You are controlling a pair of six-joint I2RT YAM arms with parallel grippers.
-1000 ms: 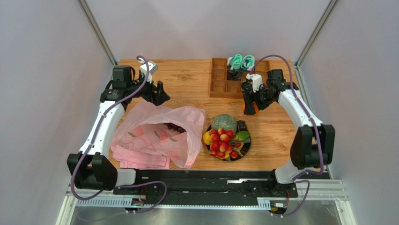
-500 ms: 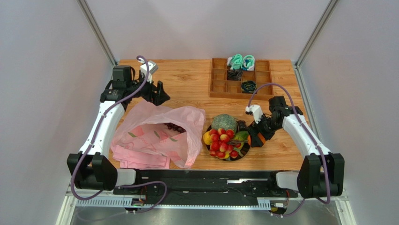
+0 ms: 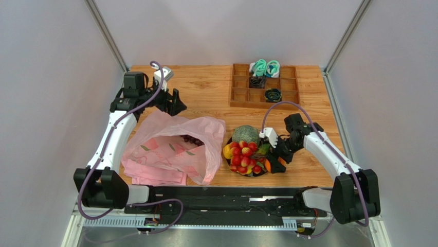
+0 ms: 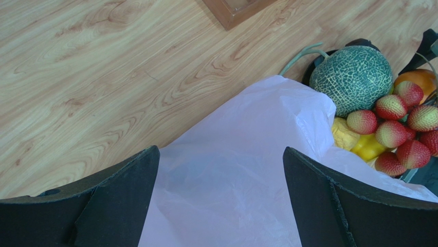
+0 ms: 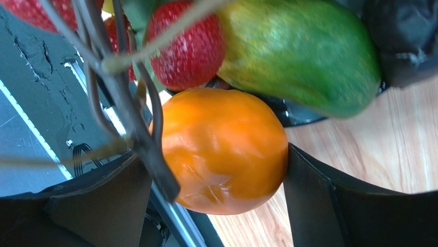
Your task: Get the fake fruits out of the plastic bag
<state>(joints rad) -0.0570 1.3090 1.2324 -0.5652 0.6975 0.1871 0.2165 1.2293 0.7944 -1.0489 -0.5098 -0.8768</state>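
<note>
At 4 o'clock on the plate (image 3: 255, 175): right gripper (image 3: 275, 163) clamps the orange (image 5: 223, 149) | left gripper (image 3: 174, 103), fingers wide apart, hovers at 12 o'clock of the plastic bag (image 3: 159, 152) | most fake fruits (image 3: 244, 152) plated; grapes (image 3: 193, 139) not yet out.

Thin crinkly plastic bag (image 3: 169, 149): translucent pink, faint fruit prints. Round plastic melon (image 4: 351, 77): grey-green, pale net pattern. Small plastic berries (image 3: 241, 154): red, fine speckles. Smooth round plastic fruit (image 5: 226, 149): bright orange. Wooden tabletop (image 4: 103, 67): light brown, wavy grain.

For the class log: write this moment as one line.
left gripper open above plastic bag | right gripper holding orange at plate edge
</note>
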